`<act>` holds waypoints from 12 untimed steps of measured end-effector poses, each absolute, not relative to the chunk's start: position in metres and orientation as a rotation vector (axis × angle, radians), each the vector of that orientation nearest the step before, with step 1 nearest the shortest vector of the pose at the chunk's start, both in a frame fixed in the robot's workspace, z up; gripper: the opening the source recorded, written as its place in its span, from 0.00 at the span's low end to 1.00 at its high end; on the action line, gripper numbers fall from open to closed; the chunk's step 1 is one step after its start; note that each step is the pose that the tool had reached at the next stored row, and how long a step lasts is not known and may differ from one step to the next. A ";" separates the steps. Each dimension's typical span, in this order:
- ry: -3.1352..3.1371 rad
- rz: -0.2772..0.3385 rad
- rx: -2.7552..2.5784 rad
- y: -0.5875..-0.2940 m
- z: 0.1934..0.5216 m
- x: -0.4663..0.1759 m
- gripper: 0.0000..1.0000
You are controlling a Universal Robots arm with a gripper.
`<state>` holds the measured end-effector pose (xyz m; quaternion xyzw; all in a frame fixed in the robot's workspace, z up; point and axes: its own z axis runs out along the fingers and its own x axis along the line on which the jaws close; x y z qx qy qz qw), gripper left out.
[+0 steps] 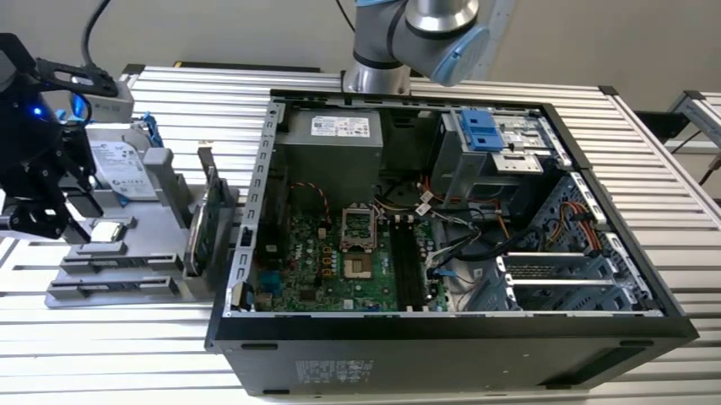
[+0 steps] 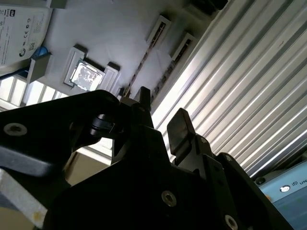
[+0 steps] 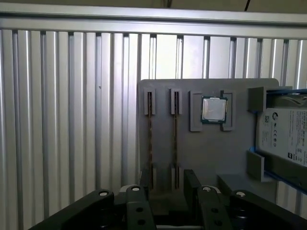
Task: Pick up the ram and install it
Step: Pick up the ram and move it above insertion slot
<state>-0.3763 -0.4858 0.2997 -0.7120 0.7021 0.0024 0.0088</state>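
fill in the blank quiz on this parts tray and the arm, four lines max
1. The grey tray holds ___ ram sticks, each standing on edge in its slots.
2. The pincer hangs over the tray with its jaws ___, holding nothing.
3. The hard drive sits in a ___ frame.
4. The processor lies between the hard drive and the ___.

Missing words: two; open; blue; ram sticks
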 end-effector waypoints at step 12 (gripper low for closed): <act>2.194 0.008 -2.224 -0.486 0.291 -0.376 1.00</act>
